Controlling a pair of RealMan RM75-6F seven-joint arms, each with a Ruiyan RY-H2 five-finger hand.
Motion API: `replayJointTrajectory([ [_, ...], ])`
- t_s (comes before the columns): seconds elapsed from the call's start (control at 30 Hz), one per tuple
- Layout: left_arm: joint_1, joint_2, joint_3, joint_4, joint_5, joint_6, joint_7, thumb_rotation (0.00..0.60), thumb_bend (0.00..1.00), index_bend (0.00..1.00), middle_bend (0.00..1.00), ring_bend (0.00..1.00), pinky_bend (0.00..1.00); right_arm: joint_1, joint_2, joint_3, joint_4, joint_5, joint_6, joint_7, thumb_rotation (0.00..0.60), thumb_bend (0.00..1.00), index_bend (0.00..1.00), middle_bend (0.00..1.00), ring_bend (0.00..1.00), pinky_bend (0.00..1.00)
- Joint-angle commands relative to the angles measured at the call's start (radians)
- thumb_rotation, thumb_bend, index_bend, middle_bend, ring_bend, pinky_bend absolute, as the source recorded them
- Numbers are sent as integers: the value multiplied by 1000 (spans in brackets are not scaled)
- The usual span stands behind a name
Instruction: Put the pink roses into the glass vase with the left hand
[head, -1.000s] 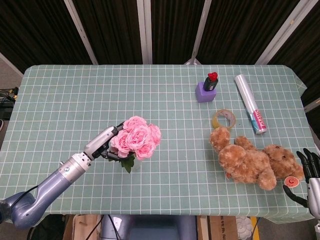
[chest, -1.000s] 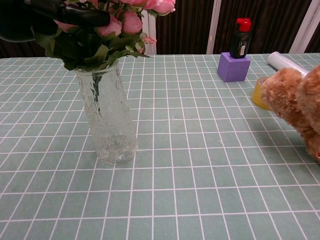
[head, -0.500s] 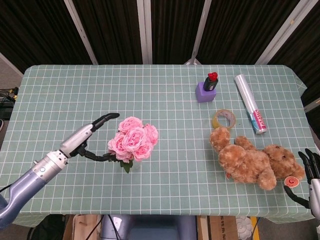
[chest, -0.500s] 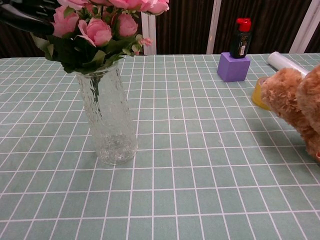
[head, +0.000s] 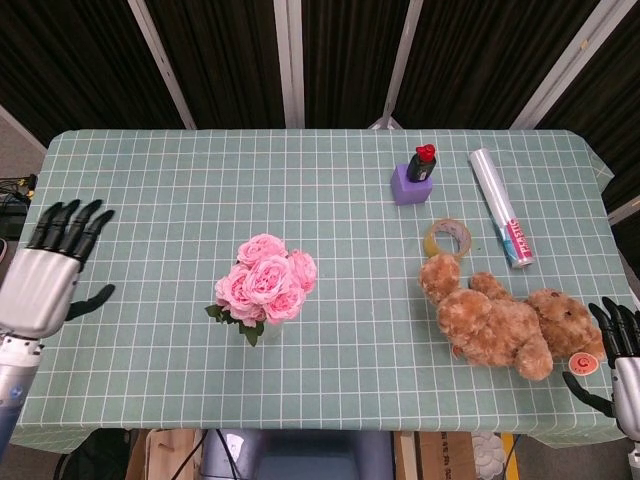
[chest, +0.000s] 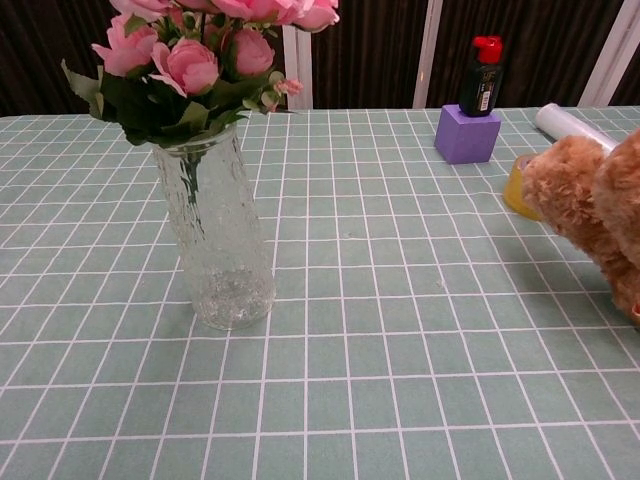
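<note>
The pink roses (head: 265, 288) stand upright in the glass vase (chest: 216, 240), their stems inside it and the blooms (chest: 200, 45) spreading above its rim. From the head view the bouquet hides the vase. My left hand (head: 48, 275) is far off at the table's left edge, fingers spread, holding nothing. At the front right corner my right hand (head: 622, 358) hangs open beside the teddy bear. Neither hand shows in the chest view.
A brown teddy bear (head: 510, 322) lies at the front right, with a roll of tape (head: 447, 238) just behind it. Further back stand a purple block (head: 412, 184) with a dark red-capped bottle (head: 422, 162) on it and a plastic-wrapped roll (head: 500, 206).
My left hand let go of the roses and drew back left to the table's edge. The bouquet settled into the vase. The right hand stayed put.
</note>
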Motion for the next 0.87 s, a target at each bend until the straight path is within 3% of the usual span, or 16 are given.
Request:
replayJointTrajectory([
  [0.03, 212, -97, 119, 26, -104, 126, -66, 600, 246, 94, 39, 0, 0, 4, -4, -3, 4, -7, -5, -8, 600, 220, 97, 53, 0, 0],
  [0.17, 230, -102, 129, 73, -136, 105, -132, 600, 247, 96, 40, 0, 0, 14, -14, -8, 14, -28, -14, -21, 600, 221, 97, 53, 0, 0],
  [0.53, 234, -152, 146, 212, -11, 90, -309, 600, 251, 135, 43, 0, 0, 22, -36, -19, 19, -70, -11, -68, 600, 221, 97, 53, 0, 0],
  [0.87, 251, -148, 137, 250, 6, 105, -368, 600, 251, 132, 43, 0, 0, 33, -43, -23, 14, -72, -30, -84, 600, 221, 97, 53, 0, 0],
])
